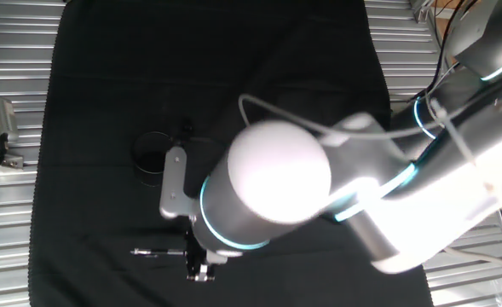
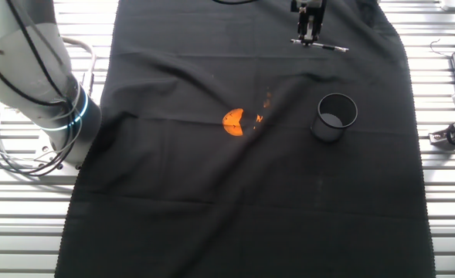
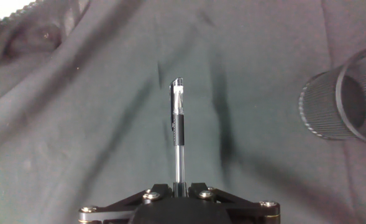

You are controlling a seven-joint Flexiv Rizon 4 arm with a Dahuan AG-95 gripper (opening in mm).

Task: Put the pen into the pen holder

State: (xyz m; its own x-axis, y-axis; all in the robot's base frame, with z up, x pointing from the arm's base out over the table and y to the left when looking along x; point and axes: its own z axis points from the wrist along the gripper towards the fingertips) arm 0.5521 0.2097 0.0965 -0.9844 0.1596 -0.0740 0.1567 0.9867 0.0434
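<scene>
A black cloth (image 2: 212, 201) covered the table; on it was one flat orange printed mark with a few tiny orange bits of print beside it, well apart from everything else; nothing lay between the pen and the cup.

There was one pen (image 3: 178, 134), one pen holder (image 2: 334, 116), one arm (image 1: 353, 196) and one gripper (image 2: 308, 27).

The gripper was pinching the pen; in the hand view the two fingers were pressed close on the clear end of the pen, and the pen stuck straight out in front of them; its black grip and silver clip pointed away from the hand. The pen was at the far edge of the cloth in the other fixed view, lying level in the fingers; it was held clear of the cloth. The pen holder stood upright, near the pen but apart from it.

In one fixed view the big round arm hid most of the gripper and part of the cup; only the thin pen (image 1: 157, 251) peeked out to the left. The hand view alone showed the ribbed side of the cup (image 3: 344, 99); it did not show the orange mark.
</scene>
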